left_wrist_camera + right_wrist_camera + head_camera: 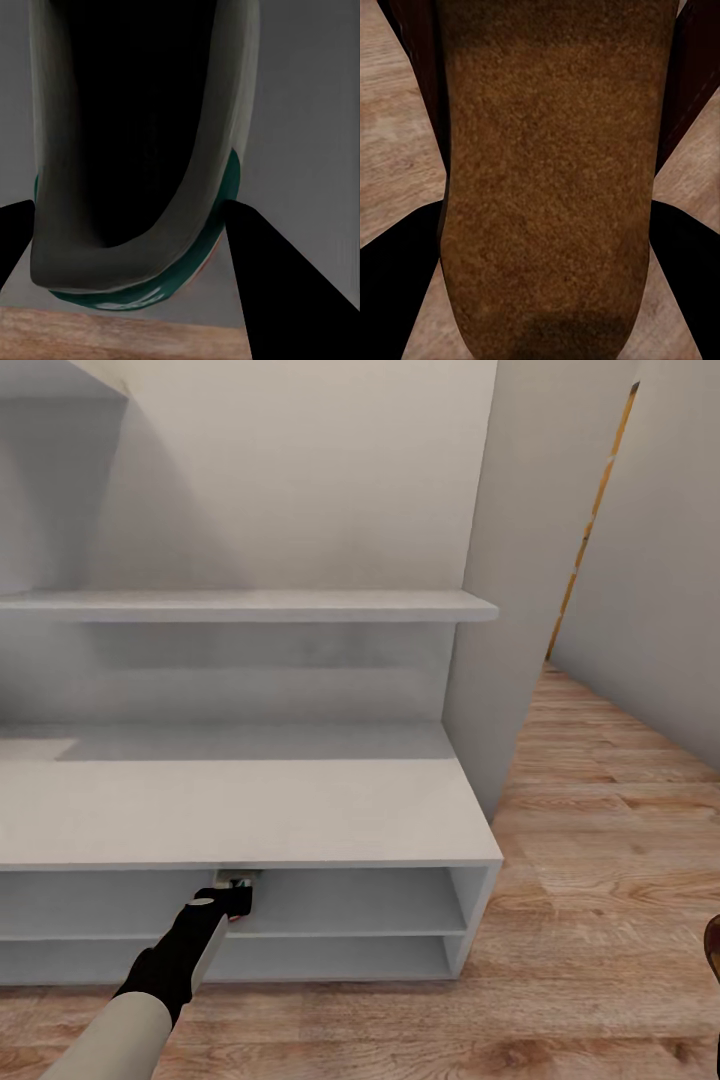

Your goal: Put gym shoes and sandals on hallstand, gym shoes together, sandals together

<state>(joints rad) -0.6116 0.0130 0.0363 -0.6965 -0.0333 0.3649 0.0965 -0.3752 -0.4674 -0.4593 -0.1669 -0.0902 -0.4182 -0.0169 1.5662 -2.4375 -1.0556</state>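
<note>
Step in hand: looks to me like the first gym shoe is going onto the rack. The left arm reaches into the upper open tier of the wide, low, pale-grey hallstand [300, 810], just under its top board and a bit left of the middle.

Left gripper: the left gripper [127, 217] has its two black fingers [262, 270] pressed against either side of a white lace-up gym shoe with a green stripe [142, 150], so it's clamped on the shoe. In the head view you only catch a sliver of white and red at the tier's front edge [238, 880].

Right gripper: the right gripper [544, 225] sits with a black finger on each side of a dark reddish-brown sandal with a tan sole [544, 172]. I'd call that clamped on the sandal, held over the light brown wood-plank floor [397, 135], well off to the hallstand's right end. A dark bit at the head view's right edge [712, 950] is probably that sandal, can't swear to it.

Other shoes: can't tell where they are from here.

Next move: my guess is push the shoe a bit deeper until the sole rests on the tier shelf, then let go. Leave room beside it for its twin, and keep the sandal for a separate stretch of shelf.
</note>
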